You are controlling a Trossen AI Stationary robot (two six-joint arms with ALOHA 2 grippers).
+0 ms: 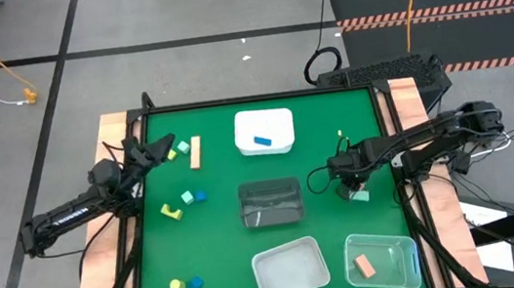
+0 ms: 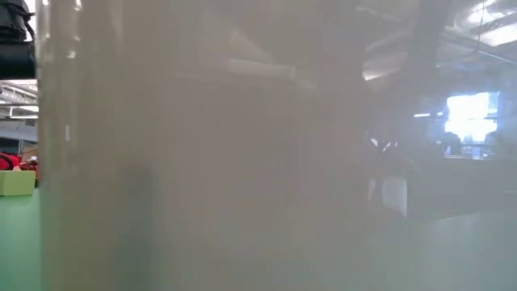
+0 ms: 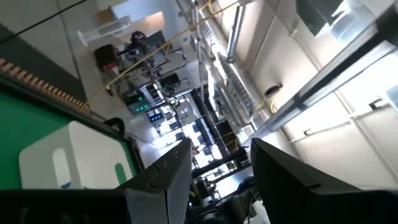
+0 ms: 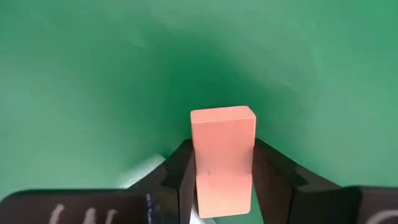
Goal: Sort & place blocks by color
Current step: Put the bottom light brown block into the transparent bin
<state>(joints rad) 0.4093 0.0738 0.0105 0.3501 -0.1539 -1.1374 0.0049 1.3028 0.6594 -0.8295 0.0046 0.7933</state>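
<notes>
Blocks are only partly sorted. In the high view a blue block (image 1: 263,142) lies in the white tub (image 1: 263,119) at upper centre, and a pink block (image 1: 363,267) lies in the clear tub (image 1: 380,244) at lower right. The dark tub (image 1: 270,202) in the middle and the pale tub (image 1: 292,268) below it seem to hold nothing.

The right gripper (image 1: 351,191), right of centre, is clamped on a pink bar (image 4: 222,158); the right wrist view shows the bar touched by both fingers (image 4: 180,174) just above the green mat (image 4: 93,74). I think it goes next to the clear tub.

The left gripper (image 1: 164,146) waits at upper left, its fingers (image 3: 161,180) apart and holding nothing.

Still loose at the left: a tan bar (image 1: 195,153), mint (image 1: 182,148) and yellow (image 1: 171,212) pieces, and two blue cubes (image 1: 200,197) (image 1: 196,284). So most of the work is left.
</notes>
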